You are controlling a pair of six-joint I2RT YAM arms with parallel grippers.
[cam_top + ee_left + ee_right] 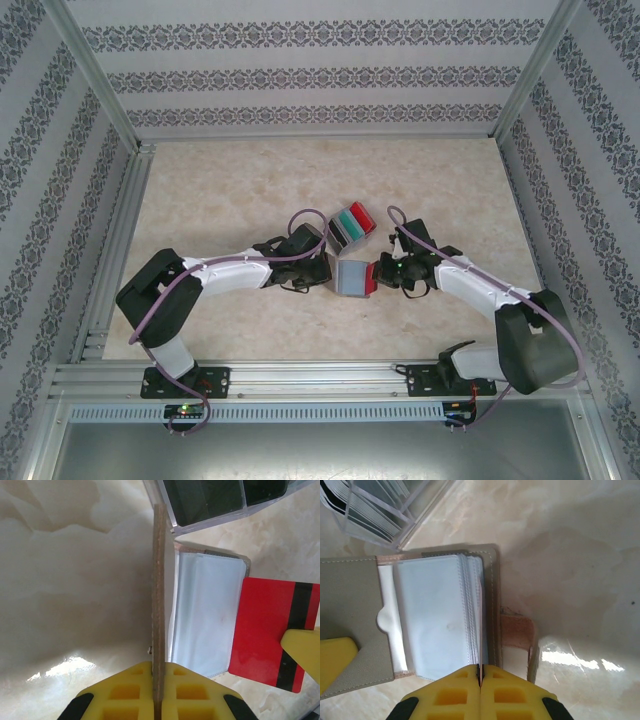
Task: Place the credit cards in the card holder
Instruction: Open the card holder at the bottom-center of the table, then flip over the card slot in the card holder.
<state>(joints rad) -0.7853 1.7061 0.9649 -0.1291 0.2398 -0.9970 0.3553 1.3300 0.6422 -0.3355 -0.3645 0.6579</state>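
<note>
One open card holder [348,280], one red card [260,630] at its sleeves.
Left gripper [159,675] is pinching its upright cover; right gripper [480,675] is clamping that card; perhaps three more cards [352,225] are sitting beyond.

White-and-black arms [230,272], purple cables [300,212], black bases [185,381], yellow end effector fingers [127,690]

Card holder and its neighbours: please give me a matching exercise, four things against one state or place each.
1 left hand
2 right hand
3 red card
4 clear box

a shut on the red card
b shut on the card holder's raised cover
c has a black stripe
d stands beyond the holder, cards inside

Pairs: 1-b, 2-a, 3-c, 4-d
</note>
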